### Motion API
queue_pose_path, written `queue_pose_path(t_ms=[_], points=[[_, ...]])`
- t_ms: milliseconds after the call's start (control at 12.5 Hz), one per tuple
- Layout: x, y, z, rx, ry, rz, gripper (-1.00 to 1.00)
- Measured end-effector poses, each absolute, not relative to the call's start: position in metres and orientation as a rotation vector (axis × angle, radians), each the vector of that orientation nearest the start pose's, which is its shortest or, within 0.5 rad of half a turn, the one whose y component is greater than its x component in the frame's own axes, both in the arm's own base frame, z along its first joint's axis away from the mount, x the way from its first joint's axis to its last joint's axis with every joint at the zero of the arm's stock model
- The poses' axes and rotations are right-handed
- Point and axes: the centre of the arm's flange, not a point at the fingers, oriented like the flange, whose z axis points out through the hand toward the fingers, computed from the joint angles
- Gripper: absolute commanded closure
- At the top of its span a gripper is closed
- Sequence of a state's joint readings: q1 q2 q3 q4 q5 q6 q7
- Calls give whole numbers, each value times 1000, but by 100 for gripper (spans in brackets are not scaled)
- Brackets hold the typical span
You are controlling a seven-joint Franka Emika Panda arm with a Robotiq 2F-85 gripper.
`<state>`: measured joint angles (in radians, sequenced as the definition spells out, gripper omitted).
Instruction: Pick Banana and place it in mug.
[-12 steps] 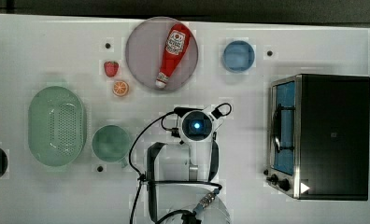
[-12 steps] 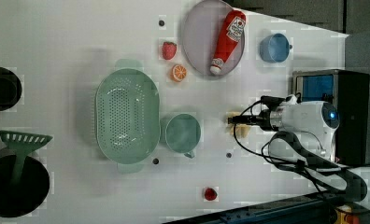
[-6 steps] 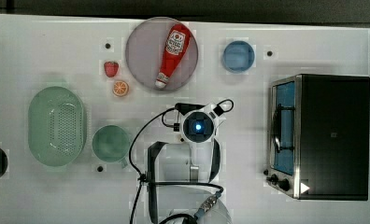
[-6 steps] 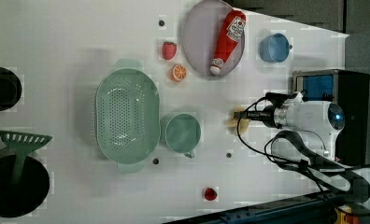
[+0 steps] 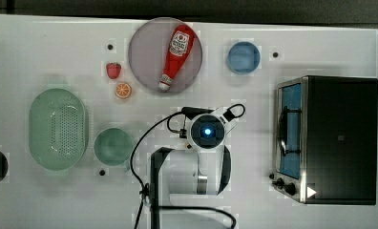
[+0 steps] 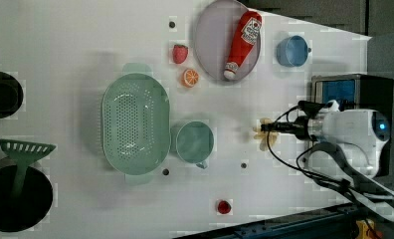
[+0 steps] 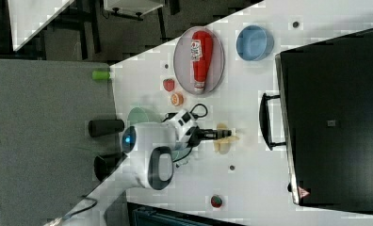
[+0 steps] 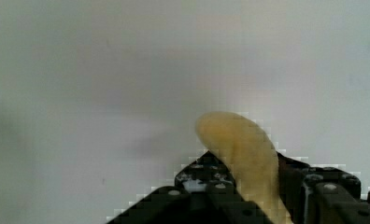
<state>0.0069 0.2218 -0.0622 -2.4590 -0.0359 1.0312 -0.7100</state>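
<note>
The gripper [image 8: 248, 196] is clamped on the banana [image 8: 241, 154]: in the wrist view the pale yellow fruit runs up between the black fingers [image 8: 206, 179], its blunt end sticking out past them over the white table [image 8: 103, 70]. In the left view the gripper [image 6: 264, 128] holds the banana [image 6: 260, 134] a little above the table, well to the left view's right of the mug [image 6: 194, 142], with bare tabletop between them. In the right view the banana [image 7: 221, 141] shows as a yellow shape just under the fingertips, between the arm [image 7: 149, 141] and the oven [image 7: 330, 117]. In the top view the arm [image 5: 204, 138] covers the fruit; the mug [image 5: 113, 146] stands to the top view's left of it, just beside the basket [image 5: 58, 129]. Further up the top view a ketchup bottle [image 5: 176, 52] lies on a grey plate [image 5: 144, 52], with a strawberry [image 5: 113, 70] and an orange slice [image 5: 123, 89] at the plate's left and a blue bowl [image 5: 244, 57] at its right. The oven [image 5: 335, 138] sits at the top view's right edge of the table. In the left view a green slotted spatula [image 6: 23, 149] leans out of a dark pot [image 6: 16, 199] near the left view's lower left corner
</note>
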Motion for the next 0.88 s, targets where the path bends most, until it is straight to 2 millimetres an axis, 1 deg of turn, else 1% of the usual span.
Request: queue_pose_path(t_ms=[80, 160, 320, 400, 560, 720, 800, 880], points=[[471, -27, 221, -3164, 160, 167, 38], [470, -30, 250, -3154, 187, 185, 38], [480, -36, 324, -3150, 207, 120, 38], [480, -39, 361, -3133, 233, 94, 38], [473, -44, 437, -3120, 253, -10, 38], [475, -43, 510, -3137, 232, -56, 38], [475, -41, 540, -3142, 229, -101, 38], [473, -37, 559, -3143, 242, -111, 38]])
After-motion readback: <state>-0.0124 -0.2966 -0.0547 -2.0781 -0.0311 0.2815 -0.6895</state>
